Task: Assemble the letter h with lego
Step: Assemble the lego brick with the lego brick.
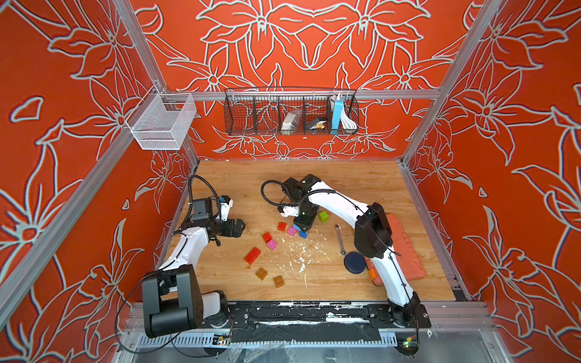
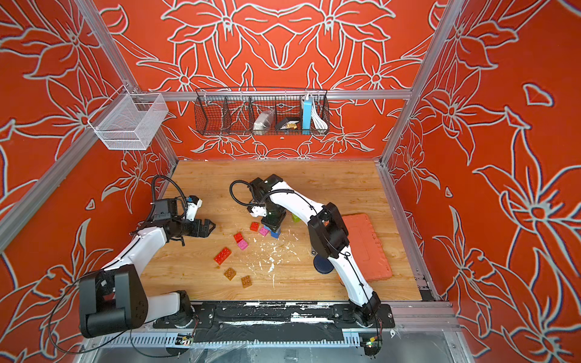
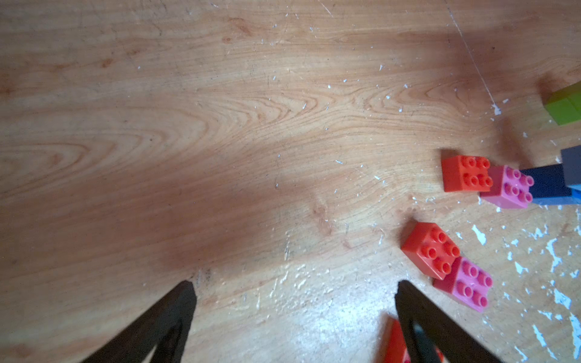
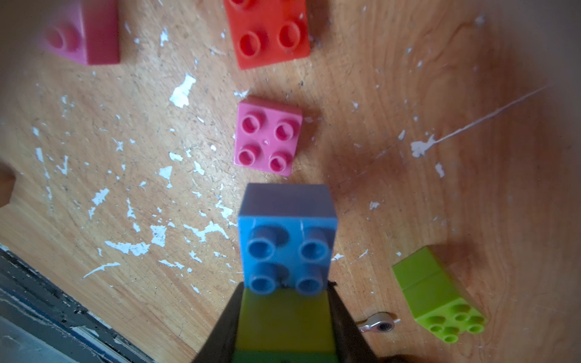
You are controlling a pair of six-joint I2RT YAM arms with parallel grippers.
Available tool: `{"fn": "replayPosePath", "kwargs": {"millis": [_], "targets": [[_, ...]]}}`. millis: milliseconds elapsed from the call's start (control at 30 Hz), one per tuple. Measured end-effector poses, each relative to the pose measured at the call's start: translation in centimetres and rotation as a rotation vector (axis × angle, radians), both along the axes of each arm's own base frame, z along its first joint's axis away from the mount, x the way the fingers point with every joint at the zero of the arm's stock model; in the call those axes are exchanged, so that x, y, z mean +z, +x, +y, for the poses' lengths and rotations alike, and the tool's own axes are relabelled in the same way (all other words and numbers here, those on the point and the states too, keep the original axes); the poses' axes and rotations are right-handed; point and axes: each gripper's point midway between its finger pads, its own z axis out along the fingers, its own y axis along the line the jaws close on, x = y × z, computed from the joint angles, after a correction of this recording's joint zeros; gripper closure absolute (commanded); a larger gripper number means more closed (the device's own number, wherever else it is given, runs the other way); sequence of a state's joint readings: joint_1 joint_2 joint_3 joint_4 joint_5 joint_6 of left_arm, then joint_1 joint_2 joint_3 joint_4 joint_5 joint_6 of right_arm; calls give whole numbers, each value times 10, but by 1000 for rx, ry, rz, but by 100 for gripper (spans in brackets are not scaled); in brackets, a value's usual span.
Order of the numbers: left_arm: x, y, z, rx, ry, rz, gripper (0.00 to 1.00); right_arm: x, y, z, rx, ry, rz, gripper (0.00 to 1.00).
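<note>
- Lego stack (image 4: 286,248), a blue brick joined to a yellow-green one, sits clenched in the right end effector (image 4: 284,301), low over the bench (image 1: 361,176) near the middle of both top views.
- Left end effector (image 1: 239,227) hangs released and empty at centre left.
- Loose on the bench: red square (image 1: 282,226), pink square (image 1: 291,231), long red brick (image 1: 252,255), amber bricks (image 1: 261,273), lime brick (image 1: 323,216).
- Progress looks early: one short column only, with no h outline yet. The stem's height, the arch and the second leg all appear left to build.
</note>
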State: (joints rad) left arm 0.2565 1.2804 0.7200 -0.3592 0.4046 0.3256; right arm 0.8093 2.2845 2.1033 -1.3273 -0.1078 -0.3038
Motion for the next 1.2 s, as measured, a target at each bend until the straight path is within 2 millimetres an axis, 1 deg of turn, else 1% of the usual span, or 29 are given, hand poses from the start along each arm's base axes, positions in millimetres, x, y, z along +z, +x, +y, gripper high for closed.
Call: {"fn": "replayPosePath", "kwargs": {"millis": [133,333,433,567,1133,1200], "targets": [[0,0,0,-1,0,0,0,4,1,3,0,11,-7,72],[0,0,0,-1,0,0,1,4,1,2,-1,10,-7,72],[0,0,0,0,0,0,0,1,1,2,-2,5,-2,72],[0,0,0,-1,0,0,0,-8,1,2,-2,-11,11,72],[0,0,0,0,0,1,0,-11,-3,3,-9,-13,10,73],[0,0,0,0,0,0,0,-14,-4,4,0,-22,-1,73]]}}
